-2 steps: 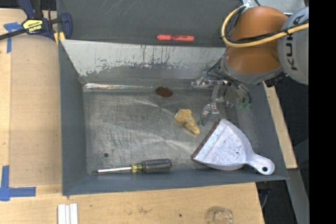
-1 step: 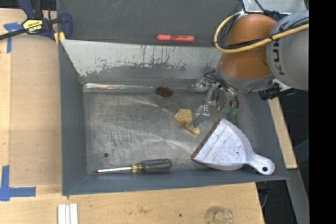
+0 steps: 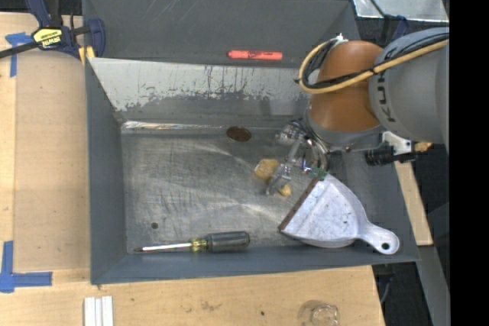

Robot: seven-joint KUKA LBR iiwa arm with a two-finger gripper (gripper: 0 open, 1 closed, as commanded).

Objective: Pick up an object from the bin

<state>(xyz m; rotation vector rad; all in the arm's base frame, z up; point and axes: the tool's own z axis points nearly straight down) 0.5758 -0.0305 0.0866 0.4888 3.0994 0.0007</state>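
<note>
My gripper [image 3: 293, 164] hangs low in the right half of the bin, under the arm's orange cover. Right at its tip, on the left side, lies a small tan lump [image 3: 266, 168]. A smaller yellowish piece [image 3: 284, 191] sits just below the tip. A white dustpan [image 3: 330, 216] with a dark front edge lies immediately to the lower right, its handle pointing towards the bin's right corner. I cannot see anything held by the gripper.
A screwdriver [image 3: 205, 243] with a dark handle and yellow collar lies along the bin's front edge, shaft pointing left. A small brown oval thing [image 3: 239, 134] rests near the back wall. The bin's left half has mostly bare floor.
</note>
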